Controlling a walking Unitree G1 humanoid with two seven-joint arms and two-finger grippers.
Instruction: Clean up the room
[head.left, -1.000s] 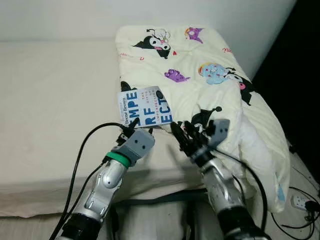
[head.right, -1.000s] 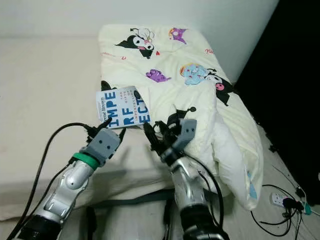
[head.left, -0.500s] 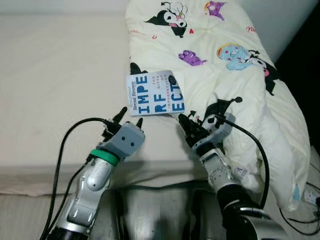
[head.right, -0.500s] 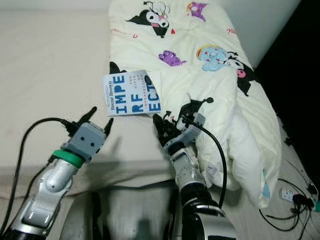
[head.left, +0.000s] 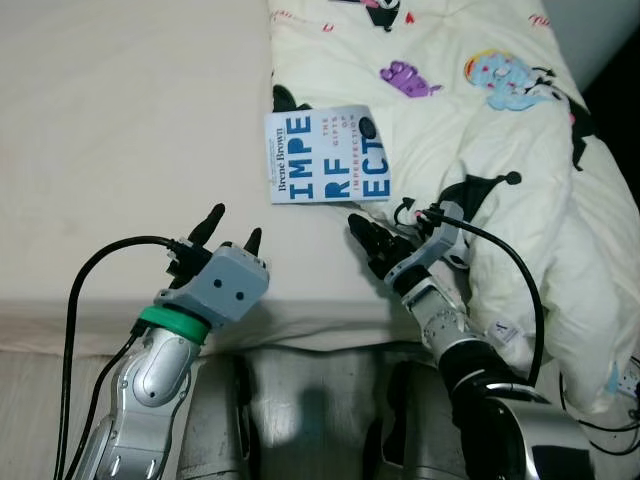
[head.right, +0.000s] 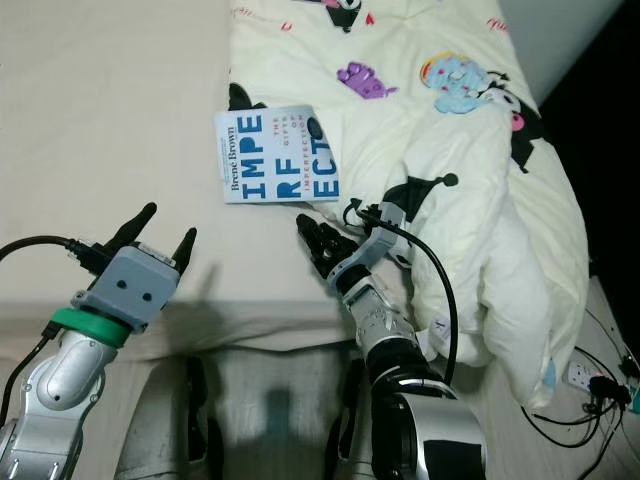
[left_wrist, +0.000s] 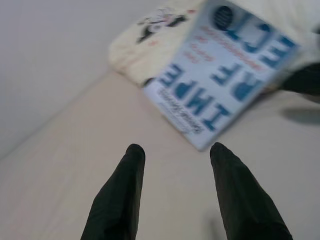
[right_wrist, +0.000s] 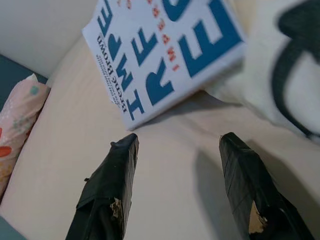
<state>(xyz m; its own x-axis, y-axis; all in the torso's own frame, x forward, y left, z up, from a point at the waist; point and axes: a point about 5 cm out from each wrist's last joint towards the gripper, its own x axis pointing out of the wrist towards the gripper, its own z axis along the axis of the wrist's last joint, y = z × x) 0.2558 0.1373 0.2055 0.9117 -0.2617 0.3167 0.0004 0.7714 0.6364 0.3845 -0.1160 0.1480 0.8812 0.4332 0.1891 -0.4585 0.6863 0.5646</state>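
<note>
Right gripper (head.left: 368, 240) fingers apart, nothing held, just short of white paperback book with blue lettering (head.left: 327, 168). Left gripper (head.left: 231, 226) likewise spread, near. Book rests half on cream cartoon-print duvet (head.left: 480, 130), half on beige mattress (head.left: 120, 130). Judged: pickup not yet done, tidying barely begun.

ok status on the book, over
Left gripper and right gripper both open, empty, hovering over the bed short of the book. Book lies flat, one edge on the cartoon-print blanket. Nothing between grippers and book.
</note>
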